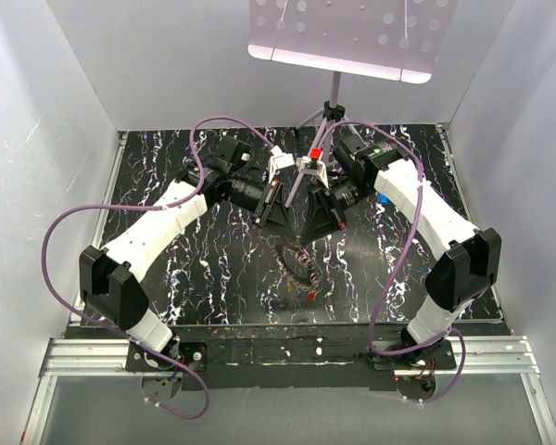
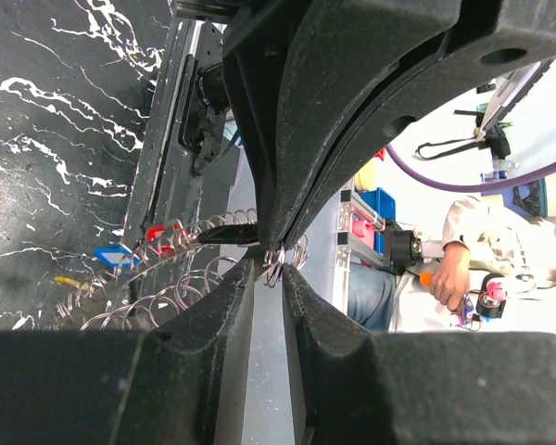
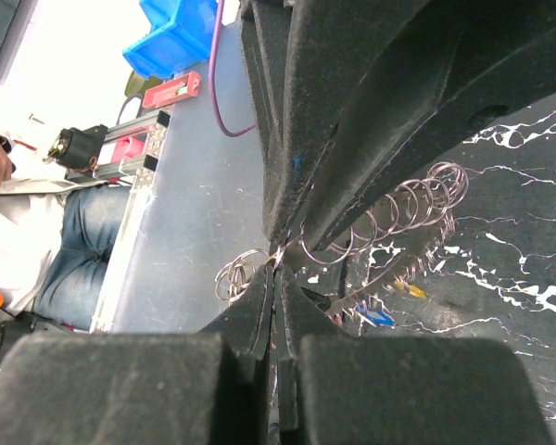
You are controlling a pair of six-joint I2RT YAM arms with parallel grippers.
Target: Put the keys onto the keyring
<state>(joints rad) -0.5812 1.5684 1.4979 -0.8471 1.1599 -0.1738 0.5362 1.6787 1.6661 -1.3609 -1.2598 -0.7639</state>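
Over your black marbled table (image 1: pixel 213 278), your left gripper (image 2: pixel 272 263) and right gripper (image 3: pixel 278 257) meet tip to tip, the left fingers partly open and the right fingers pinched shut on the coiled keyring (image 3: pixel 398 211). Its loops sag below the fingertips, and a blue-headed key (image 2: pixel 116 255) and a yellow-headed key (image 2: pixel 67 279) lie among them

ROBOTICS LAB TEST CELL: Two white-and-black robot arms (image 1: pixel 157 227) stand bolted to an aluminium rail (image 1: pixel 93 357) at the near edge of a black, white-veined counter (image 1: pixel 148 167). Plain white walls (image 1: pixel 37 139) box it in on the left, right and far sides. Purple cables (image 1: pixel 51 241) loop from the arms. A perforated white panel (image 1: pixel 352 28) on a thin tripod (image 1: pixel 332 102) hangs over the far edge. Outside the cell, the wrist views catch blue plastic storage bins (image 3: pixel 176 37) and a seated person in blue jeans (image 3: pixel 69 241).
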